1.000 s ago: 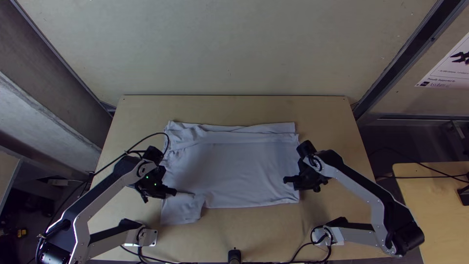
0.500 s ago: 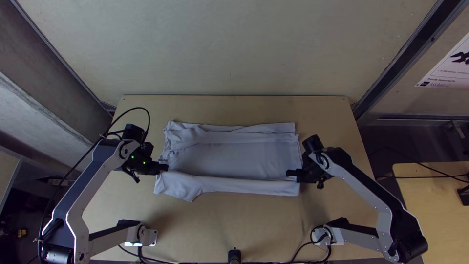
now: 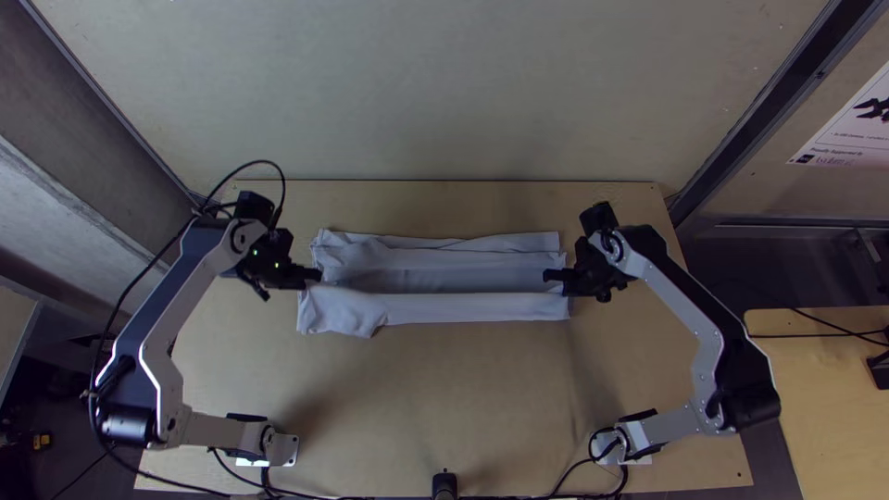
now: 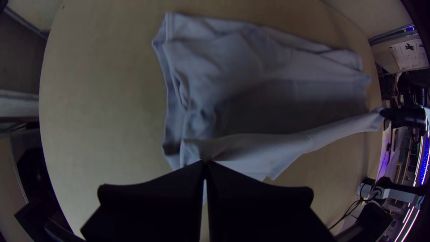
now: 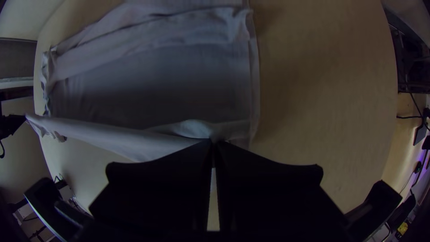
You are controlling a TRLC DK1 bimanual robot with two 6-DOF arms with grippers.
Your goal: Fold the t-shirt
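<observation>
A pale grey t-shirt (image 3: 435,280) lies as a wide strip across the table in the top view, its far long side folded in and its near edge lifted over toward the middle. My left gripper (image 3: 313,276) is at the strip's left end, my right gripper (image 3: 554,276) at its right end. In the left wrist view the left gripper (image 4: 205,163) is shut on the edge of the t-shirt (image 4: 255,150). The right wrist view has the right gripper (image 5: 214,142) pinching the same raised edge of the t-shirt (image 5: 130,139), which hangs between both grippers.
Bare wood of the table (image 3: 444,398) lies in front of the cloth, with a narrower bare band behind it. A small black object (image 3: 444,484) stands at the near edge. Cables run along that edge beside the arms' bases.
Both grippers have moved up the picture, away from the near edge, carrying the t-shirt's near edge with them. The cloth has turned from a broad spread into a narrower strip.
</observation>
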